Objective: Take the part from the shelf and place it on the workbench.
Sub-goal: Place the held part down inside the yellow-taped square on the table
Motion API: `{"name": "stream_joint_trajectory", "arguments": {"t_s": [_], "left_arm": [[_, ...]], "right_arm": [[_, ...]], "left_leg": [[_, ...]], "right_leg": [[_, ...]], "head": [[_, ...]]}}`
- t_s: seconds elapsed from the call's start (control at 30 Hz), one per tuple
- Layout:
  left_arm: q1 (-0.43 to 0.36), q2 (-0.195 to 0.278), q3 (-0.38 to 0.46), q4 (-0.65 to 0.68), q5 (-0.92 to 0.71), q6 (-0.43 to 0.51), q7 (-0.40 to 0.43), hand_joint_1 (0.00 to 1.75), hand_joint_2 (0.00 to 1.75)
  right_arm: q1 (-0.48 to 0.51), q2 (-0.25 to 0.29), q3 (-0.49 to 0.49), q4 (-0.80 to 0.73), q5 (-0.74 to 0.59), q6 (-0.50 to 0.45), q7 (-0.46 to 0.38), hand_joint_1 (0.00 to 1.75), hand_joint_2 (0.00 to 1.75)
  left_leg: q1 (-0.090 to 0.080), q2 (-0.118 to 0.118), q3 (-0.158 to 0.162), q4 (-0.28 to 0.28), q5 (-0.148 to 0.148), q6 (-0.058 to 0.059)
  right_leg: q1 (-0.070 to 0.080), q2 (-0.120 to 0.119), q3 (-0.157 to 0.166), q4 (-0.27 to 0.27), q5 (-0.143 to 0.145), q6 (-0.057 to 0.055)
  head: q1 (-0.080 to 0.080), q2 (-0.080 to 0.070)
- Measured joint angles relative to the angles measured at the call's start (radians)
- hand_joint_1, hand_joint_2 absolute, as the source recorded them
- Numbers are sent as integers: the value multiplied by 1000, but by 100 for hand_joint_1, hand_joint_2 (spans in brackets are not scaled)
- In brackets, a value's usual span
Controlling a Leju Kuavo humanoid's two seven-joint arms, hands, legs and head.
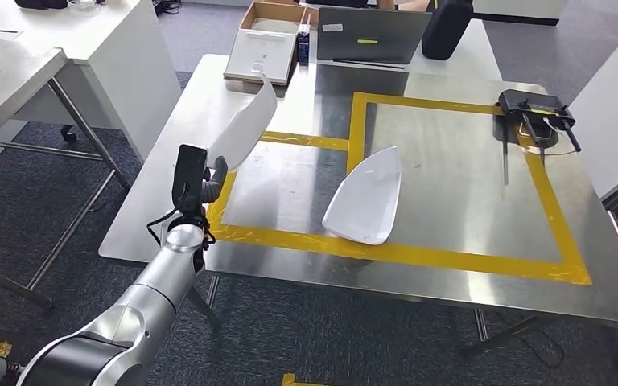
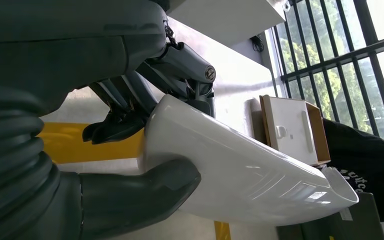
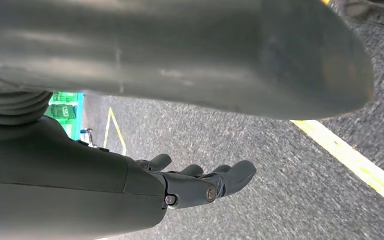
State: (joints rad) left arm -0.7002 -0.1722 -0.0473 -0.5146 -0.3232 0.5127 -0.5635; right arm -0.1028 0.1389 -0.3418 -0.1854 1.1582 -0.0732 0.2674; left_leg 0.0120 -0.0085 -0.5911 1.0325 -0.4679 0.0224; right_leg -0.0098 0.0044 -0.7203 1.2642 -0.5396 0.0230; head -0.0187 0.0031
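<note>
While the left arm reaches in from the lower left of the head view, the left hand [image 1: 197,189] sits just over the left edge of the steel workbench [image 1: 451,265]. It grips a white curved part [image 1: 245,129] by its lower end. The part rises up and to the right from the hand, clear of the table surface. The left wrist view shows the thumb [image 2: 145,192] wrapped under the shell and the dark fingers [image 2: 120,122] closed over its upper edge.

Right of that, a second white part [image 1: 366,197] of similar shape lies flat on the workbench across the yellow tape, where the middle strip meets the front strip.

At the far edge of the table, an open cardboard box [image 1: 267,44] holds a white flat item [image 1: 261,52] with a small raised piece on it. Its contents cannot otherwise be made out. Beside it to the right lies a grey laptop [image 1: 370,34], open, then a dark upright container [image 1: 447,28].

At the far right, a black device with thin antennas [image 1: 535,108] rests across the yellow tape line.

The right hand [image 3: 200,182] hangs over dark carpet [image 3: 280,165] beside a yellow floor line. Its fingers are loosely extended and slightly apart, holding nothing.
</note>
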Motion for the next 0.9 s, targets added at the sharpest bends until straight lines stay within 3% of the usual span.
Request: {"name": "stream_joint_trajectory", "arguments": {"t_s": [0.07,0.1,0.13,0.23,0.3,0.4,0.43,0.47,0.5,0.57,0.6,0.67,0.8,0.9], "left_arm": [[-3,-1,0,4,0,-3,3,175,175],[-5,-2,1,6,0,-4,4,175,175],[-8,-2,2,7,-1,-5,6,175,175],[-14,-3,3,13,-1,-7,12,175,175],[-18,-3,4,15,-3,-10,14,175,175],[-18,-2,5,21,-13,-6,10,175,175],[-15,-2,5,23,-16,-2,8,175,175],[-12,-2,5,25,-18,2,7,175,175],[-10,-2,6,27,-19,4,6,175,175],[-13,-1,9,29,-22,5,3,175,175],[-15,-2,11,29,-23,6,1,175,175],[-18,-2,15,30,-26,7,-1,175,175],[-16,-2,27,31,-24,14,-3,175,175],[-16,-2,34,31,-19,14,-5,44,175]], "right_arm": [[0,0,0,0,0,0,0,0,0],[-1,0,0,0,0,0,0,0,0],[-2,0,0,0,0,0,-1,0,0],[-2,1,0,0,-2,0,-1,0,0],[-1,1,0,0,-2,0,-1,0,0],[-2,2,0,0,-2,0,-2,0,0],[-2,2,0,0,-1,0,-3,0,0],[-1,2,0,0,0,0,-3,0,0],[0,2,0,0,1,0,-3,0,0],[0,2,0,0,2,0,-3,0,0],[-1,2,0,0,4,0,-3,0,0],[-2,2,0,0,5,0,-3,0,0],[0,2,-1,0,7,0,-3,0,0],[-1,2,-2,0,8,0,-3,0,0]], "left_leg": [[-2,-1,19,0,-15,-7],[-3,-1,25,0,-21,-12],[-4,-2,27,-1,-25,-18],[-4,-1,30,-5,-32,-36],[-4,1,12,35,-55,-46],[-2,3,-90,216,-119,-53],[-2,3,-120,259,-122,-54],[-2,3,-134,267,-106,-54],[-2,3,-127,234,-73,-53],[-2,4,-77,106,3,-48],[-3,3,-53,51,24,-44],[-5,1,-32,6,29,-36],[-5,-3,-32,2,30,-30],[-6,-4,-31,2,28,-24]], "right_leg": [[2,-1,49,-146,93,-9],[5,-2,71,-201,115,-14],[7,-2,83,-231,120,-19],[7,0,93,-245,110,-32],[2,0,104,-252,109,-42],[2,0,116,-254,99,-55],[2,0,119,-254,95,-56],[2,1,124,-253,91,-57],[2,3,129,-252,87,-55],[4,5,139,-246,75,-48],[5,6,141,-242,69,-43],[10,6,141,-237,62,-39],[11,5,144,-242,63,-52],[11,4,148,-248,65,-49]], "head": [[0,0],[0,0],[-1,0],[-1,0],[-4,0],[-8,0],[-8,0],[-8,0],[-8,0],[-8,0],[-8,0],[-6,0],[-4,0],[-4,0]]}}
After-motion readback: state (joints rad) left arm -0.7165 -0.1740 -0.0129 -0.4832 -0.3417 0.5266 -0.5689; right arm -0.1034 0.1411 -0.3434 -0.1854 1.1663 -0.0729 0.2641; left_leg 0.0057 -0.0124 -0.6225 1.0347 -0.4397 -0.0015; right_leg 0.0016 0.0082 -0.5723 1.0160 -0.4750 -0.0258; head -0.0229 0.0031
